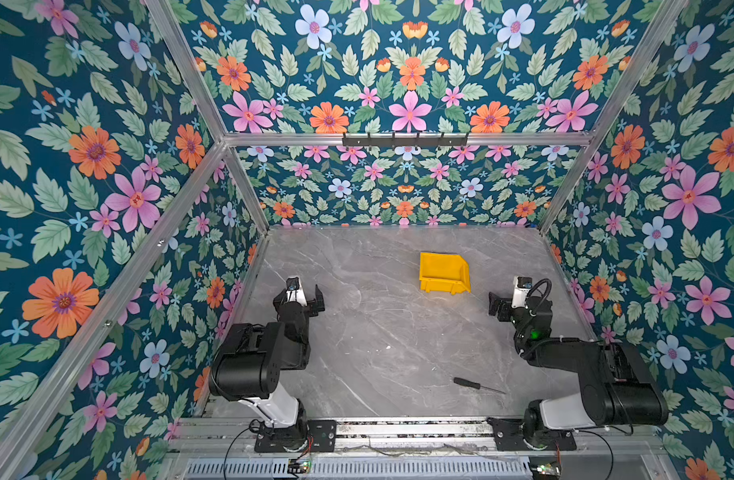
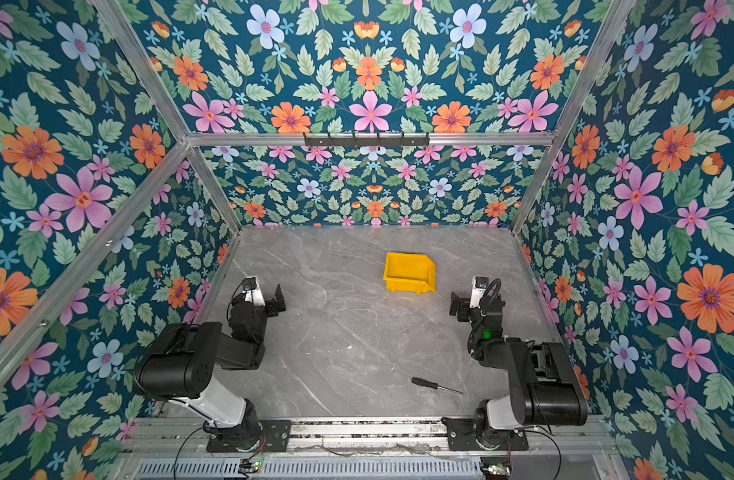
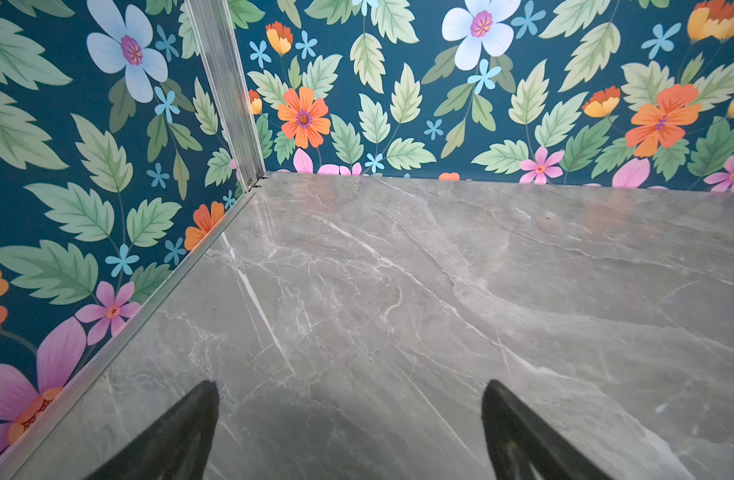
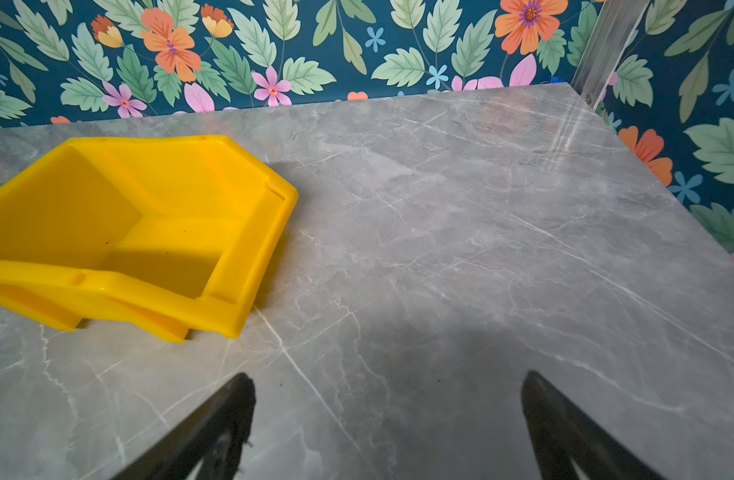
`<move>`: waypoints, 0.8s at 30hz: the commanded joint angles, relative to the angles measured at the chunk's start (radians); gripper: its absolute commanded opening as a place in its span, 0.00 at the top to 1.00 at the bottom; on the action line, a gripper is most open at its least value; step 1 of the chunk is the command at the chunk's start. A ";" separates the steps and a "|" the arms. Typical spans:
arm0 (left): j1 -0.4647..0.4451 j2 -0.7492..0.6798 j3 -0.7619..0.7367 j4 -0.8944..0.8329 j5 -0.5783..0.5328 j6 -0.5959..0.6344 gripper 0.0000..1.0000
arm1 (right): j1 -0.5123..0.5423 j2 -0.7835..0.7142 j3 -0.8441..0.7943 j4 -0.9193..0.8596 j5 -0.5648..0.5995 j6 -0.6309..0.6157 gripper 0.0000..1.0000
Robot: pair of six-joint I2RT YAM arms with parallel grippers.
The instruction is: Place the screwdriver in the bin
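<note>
One screwdriver (image 1: 476, 385) lying flat on the grey marble table (image 1: 377, 332), near its front edge, well apart from one yellow bin (image 1: 442, 286) further back, two grippers, left gripper (image 3: 350, 390) and right gripper (image 4: 388, 382), both with jaws spread wide, holding nothing

A grey marble-patterned tabletop (image 1: 377, 332) is shown in the lower centre of both top views. It is enclosed on three sides by walls covered with floral wallpaper (image 1: 86, 166): orange, pink and pale blue flowers and green leaves are printed on a dark teal ground. The wall panels are framed by aluminium bars (image 1: 107, 320). A horizontal crossbar (image 1: 273, 139) is fitted across the back wall, above the middle of the frame. A black hook rack (image 1: 404, 141) is mounted at the centre of the crossbar. Along the lower edge of the frame, a slotted metal rail (image 1: 398, 428) is laid beside the tabletop's near edge. A vented grille (image 1: 398, 469) is seen below the rail.
</note>
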 commanded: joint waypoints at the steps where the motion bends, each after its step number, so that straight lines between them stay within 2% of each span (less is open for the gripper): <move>1: 0.001 -0.001 0.000 0.003 0.002 -0.002 0.00 | 0.000 -0.001 0.003 0.015 0.010 0.015 0.01; 20: 0.000 -0.004 -0.001 0.006 0.003 -0.001 0.00 | 0.000 -0.001 0.001 0.019 0.009 0.012 0.01; 22: -0.001 -0.022 -0.004 0.000 0.040 0.016 0.00 | 0.000 -0.020 -0.003 0.018 -0.052 -0.019 0.01; 24: -0.006 -0.069 0.001 -0.056 0.102 0.041 0.00 | 0.002 -0.068 0.014 -0.061 -0.112 -0.038 0.01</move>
